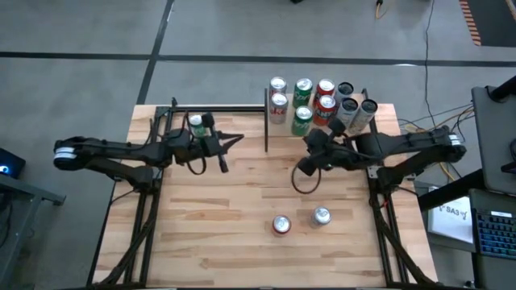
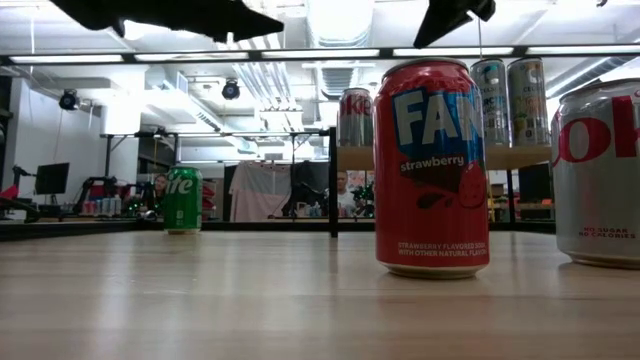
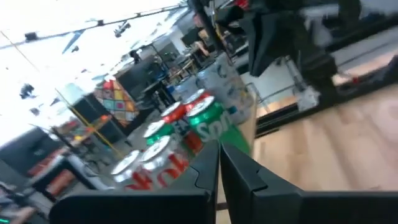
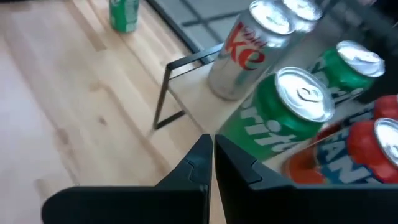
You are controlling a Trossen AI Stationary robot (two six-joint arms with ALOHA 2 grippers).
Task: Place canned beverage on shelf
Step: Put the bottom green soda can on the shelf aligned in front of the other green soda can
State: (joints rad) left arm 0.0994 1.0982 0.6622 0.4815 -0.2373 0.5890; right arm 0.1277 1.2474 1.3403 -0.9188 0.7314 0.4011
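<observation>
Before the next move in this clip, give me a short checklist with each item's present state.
1. Left gripper shut and holding nothing: ok, it is empty above the table.
2. Right gripper shut and empty: ok, hanging near the shelf.
3. Cans left to place: not ok, a red can and a silver can stand on the tabletop, and a green can at the far left.
4. Free room on the shelf: cannot tell; its cans sit closely packed.
5. Loose cans upright: ok.
</observation>
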